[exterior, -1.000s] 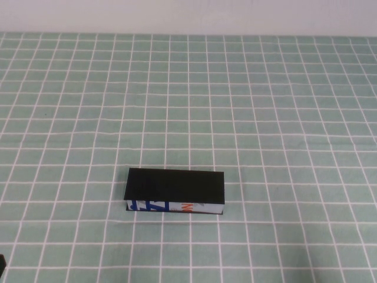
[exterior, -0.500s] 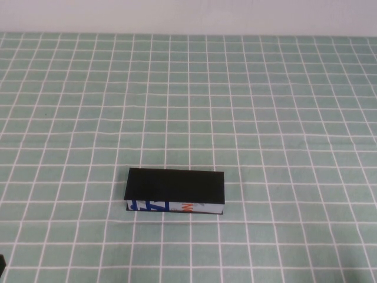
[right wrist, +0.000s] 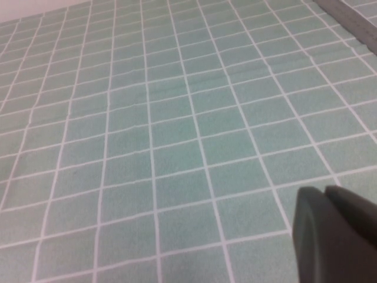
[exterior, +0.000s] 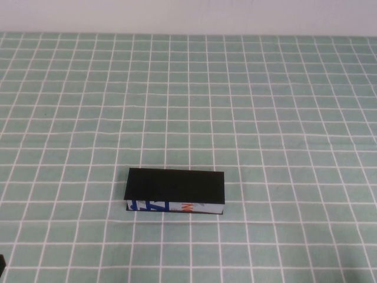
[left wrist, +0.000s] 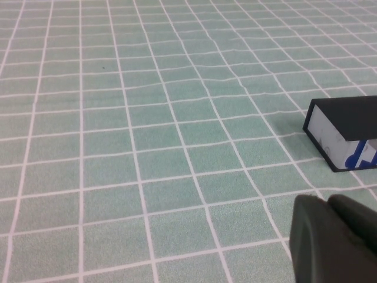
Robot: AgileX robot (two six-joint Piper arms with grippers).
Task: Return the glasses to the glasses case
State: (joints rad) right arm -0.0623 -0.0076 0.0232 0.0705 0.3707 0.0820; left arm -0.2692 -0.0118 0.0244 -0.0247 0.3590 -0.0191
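The glasses case (exterior: 175,190) is a black box with its lid closed, lying on the green checked cloth in the near middle of the table. Its white front edge with blue and orange print faces me. One end of it shows in the left wrist view (left wrist: 347,132). The glasses are out of view. My left gripper (left wrist: 327,203) is shut and empty, low over the cloth at the near left, well clear of the case; only a sliver of that arm shows in the high view (exterior: 2,266). My right gripper (right wrist: 325,194) is shut and empty over bare cloth.
The green cloth with a white grid (exterior: 265,106) covers the whole table up to the pale wall at the back. A grey table edge (right wrist: 353,23) shows in the right wrist view.
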